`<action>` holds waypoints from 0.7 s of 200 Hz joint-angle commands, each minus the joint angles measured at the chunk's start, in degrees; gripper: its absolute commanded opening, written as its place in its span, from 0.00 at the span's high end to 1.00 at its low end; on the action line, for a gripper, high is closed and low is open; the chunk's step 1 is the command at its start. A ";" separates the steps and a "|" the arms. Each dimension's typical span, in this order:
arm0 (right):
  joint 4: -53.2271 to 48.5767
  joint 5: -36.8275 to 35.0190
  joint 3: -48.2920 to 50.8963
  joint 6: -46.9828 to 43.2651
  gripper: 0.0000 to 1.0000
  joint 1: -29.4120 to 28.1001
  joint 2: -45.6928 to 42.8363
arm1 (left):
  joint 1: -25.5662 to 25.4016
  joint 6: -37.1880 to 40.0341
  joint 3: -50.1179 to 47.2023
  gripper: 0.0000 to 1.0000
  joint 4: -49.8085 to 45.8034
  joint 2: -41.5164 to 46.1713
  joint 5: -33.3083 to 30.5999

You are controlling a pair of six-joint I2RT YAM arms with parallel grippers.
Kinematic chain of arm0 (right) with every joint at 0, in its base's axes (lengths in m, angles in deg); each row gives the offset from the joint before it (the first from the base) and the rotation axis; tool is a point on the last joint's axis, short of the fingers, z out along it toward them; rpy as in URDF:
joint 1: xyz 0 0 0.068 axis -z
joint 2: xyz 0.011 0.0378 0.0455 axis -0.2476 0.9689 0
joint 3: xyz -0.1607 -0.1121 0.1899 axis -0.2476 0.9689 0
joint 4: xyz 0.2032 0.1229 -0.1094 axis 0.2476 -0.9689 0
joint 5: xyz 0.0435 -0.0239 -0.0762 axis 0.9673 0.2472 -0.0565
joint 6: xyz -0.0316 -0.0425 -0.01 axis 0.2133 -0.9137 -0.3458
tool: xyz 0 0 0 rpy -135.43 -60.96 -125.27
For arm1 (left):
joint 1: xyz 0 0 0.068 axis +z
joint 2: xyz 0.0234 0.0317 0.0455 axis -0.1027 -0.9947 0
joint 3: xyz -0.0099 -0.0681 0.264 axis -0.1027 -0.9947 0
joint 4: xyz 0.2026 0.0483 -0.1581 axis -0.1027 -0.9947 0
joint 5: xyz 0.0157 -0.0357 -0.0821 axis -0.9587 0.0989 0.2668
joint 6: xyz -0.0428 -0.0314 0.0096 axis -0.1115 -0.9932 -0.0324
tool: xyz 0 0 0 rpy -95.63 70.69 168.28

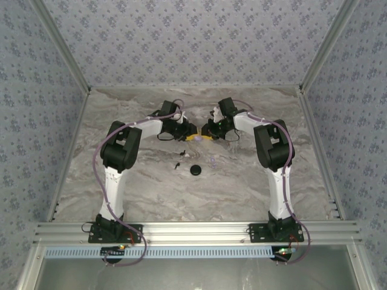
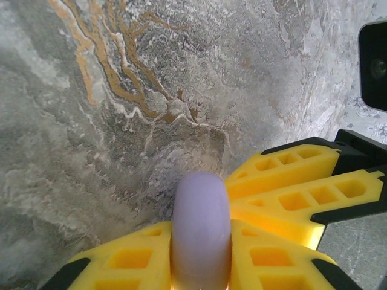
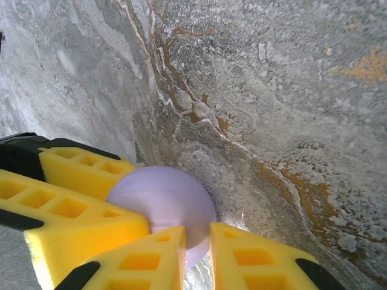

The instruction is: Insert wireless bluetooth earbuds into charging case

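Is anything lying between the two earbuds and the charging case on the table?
Nothing visible does: bare marble table lies between the earbuds and the charging case. The left gripper, though, is closed on a lilac disc farther back.

The top camera sits high behind the arm bases and looks down over the whole table (image 1: 242,187) from afar. The wrist cameras look along the left fingers (image 2: 130,260) and the right fingers (image 3: 260,260), close above the tabletop. Facing each other, both take in the same lilac disc (image 2: 201,229).
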 commanded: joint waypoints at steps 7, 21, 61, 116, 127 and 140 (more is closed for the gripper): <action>-0.69 -0.45 2.12 0.26 0.80 0.43 -1.69 | -0.14 2.01 0.18 0.79 -2.66 1.78 -2.08; -0.76 -0.95 3.09 -0.18 0.77 0.94 -3.52 | 0.11 2.75 0.06 0.80 -3.41 2.96 -2.90; -0.46 -1.88 6.85 -2.86 0.73 3.41 -11.01 | 1.65 5.60 -1.67 0.80 -3.84 8.72 -4.34; 1.73 5.03 11.53 -10.40 0.62 7.10 -21.86 | 3.63 10.51 -5.59 0.78 0.97 18.81 0.86; 2.63 7.48 12.25 -11.63 0.59 7.65 -24.07 | 3.72 11.84 -6.13 0.78 1.77 20.66 2.50; 2.90 10.08 12.40 -13.09 0.55 8.09 -25.86 | 3.72 13.14 -6.74 0.79 3.30 22.64 5.22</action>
